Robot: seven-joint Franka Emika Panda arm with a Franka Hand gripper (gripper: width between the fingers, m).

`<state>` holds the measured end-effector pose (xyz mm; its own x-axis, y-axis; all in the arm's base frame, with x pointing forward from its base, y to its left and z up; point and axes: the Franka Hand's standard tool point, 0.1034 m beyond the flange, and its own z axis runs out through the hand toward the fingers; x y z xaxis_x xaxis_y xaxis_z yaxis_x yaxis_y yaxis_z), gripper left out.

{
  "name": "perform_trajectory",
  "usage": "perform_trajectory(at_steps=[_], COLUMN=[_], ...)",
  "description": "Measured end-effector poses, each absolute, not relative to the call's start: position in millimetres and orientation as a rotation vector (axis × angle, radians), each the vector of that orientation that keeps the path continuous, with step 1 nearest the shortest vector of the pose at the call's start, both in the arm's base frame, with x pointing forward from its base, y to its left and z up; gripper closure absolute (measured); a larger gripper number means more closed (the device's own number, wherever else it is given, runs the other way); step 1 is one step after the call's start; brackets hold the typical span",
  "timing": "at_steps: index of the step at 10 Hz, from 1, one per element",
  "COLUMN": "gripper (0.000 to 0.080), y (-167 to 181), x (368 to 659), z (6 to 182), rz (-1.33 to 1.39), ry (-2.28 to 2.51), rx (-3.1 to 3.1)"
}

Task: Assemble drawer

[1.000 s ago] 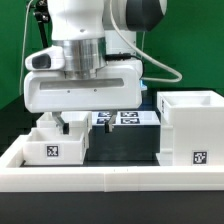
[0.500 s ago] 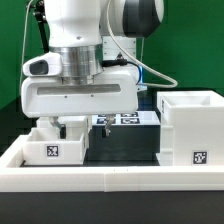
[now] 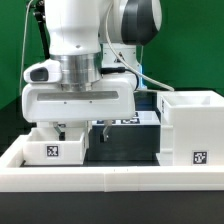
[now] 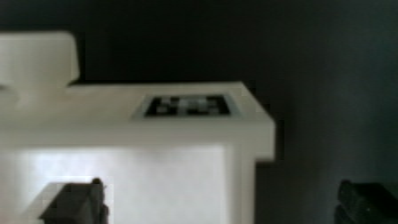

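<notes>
- Centrally, the arm [image 3: 85, 50] fills the exterior view's upper middle.
- The shell [image 3: 190, 130] stands upright at middle right.
- One tray [image 3: 52, 150] sits at lower left, its tag facing forward.
- The gripper [image 3: 80, 130] hangs over that tray's right end, fingers [image 4: 71, 202] spread wide apart.

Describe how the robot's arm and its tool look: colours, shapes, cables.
The glossy white arm has rounded segments, a dark round joint cap and a ribbed grey wrist ring. The wide boxy white tool ends in two short dark fingers. A thin black cable runs alongside.
</notes>
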<state>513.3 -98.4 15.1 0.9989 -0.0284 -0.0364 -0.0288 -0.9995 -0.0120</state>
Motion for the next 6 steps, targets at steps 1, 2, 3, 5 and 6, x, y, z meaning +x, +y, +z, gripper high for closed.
perform_trajectory(at_steps=[1, 2, 3, 5, 6], gripper=[0.0151, 0.0151, 0.0151, 0.0151, 0.0151], y=[-97.2, -95.3, -93.5, -90.9, -90.7], x=[511.2, 509.5, 509.9, 508.5, 508.5], z=[11.5, 8.9, 7.7, 5.9, 5.8], rz=[0.057, 0.056, 0.048, 0.051, 0.052], ry=[0.041, 0.036, 0.03, 0.022, 0.022], rx=[-3.131, -3.132, -3.135, -3.135, -3.135])
